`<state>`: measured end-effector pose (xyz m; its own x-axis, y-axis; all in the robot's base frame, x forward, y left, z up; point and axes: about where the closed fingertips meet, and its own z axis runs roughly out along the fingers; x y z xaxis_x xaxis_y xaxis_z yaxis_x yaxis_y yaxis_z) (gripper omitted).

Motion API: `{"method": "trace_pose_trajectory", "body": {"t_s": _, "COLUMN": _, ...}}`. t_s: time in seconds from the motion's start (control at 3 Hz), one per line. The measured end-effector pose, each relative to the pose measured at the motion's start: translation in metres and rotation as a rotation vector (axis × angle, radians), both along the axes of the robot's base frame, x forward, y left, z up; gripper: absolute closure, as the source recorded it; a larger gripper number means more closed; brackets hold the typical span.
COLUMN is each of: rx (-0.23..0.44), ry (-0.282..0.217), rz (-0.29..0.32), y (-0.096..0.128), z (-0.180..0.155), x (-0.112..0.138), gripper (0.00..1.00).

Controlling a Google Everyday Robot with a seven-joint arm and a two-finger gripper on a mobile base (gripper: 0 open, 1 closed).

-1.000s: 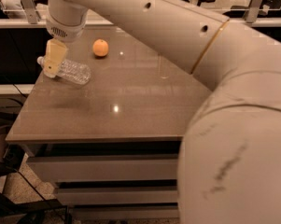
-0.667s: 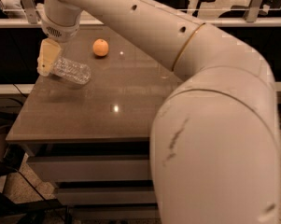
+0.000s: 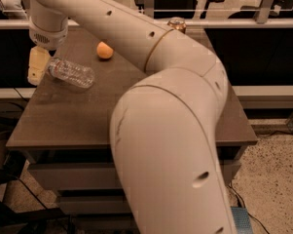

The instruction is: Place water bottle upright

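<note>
The water bottle (image 3: 72, 74) is a clear ribbed plastic bottle lying nearly on its side at the table's left rear. Its neck end points left and sits slightly higher than its base. My gripper (image 3: 40, 65) hangs from the wrist at the far left, and its cream fingers (image 3: 37, 64) are open beside the bottle's neck end. The cap is hidden behind the fingers. A faint shadow lies on the tabletop below the bottle. My arm sweeps from the top left across the middle of the view and hides much of the table.
An orange fruit (image 3: 105, 50) rests on the brown table (image 3: 63, 126) behind the bottle. A copper-coloured can (image 3: 176, 23) stands at the far edge, partly behind my arm. The gripper is over the table's left edge. Drawers sit under the top.
The gripper has shifted a little to the left, toward the table's left edge. My arm's elbow has swung left, toward the middle of the view.
</note>
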<state>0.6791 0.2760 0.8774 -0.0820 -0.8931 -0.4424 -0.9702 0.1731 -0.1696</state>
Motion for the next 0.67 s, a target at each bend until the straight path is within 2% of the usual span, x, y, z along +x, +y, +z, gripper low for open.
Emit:
{"method": "trace_pose_trajectory", "body": {"t_s": 0.33, "rx": -0.059, "ry": 0.036, "rz": 0.004, "y": 0.008, "z": -0.022, "x": 0.003, "gripper": 0.0}}
{"method": "trace_pose_trajectory", "body": {"t_s": 0.67, "rx": -0.095, "ry": 0.054, "rz": -0.019, "y": 0.005, "z": -0.035, "x": 0.008, "gripper": 0.0}}
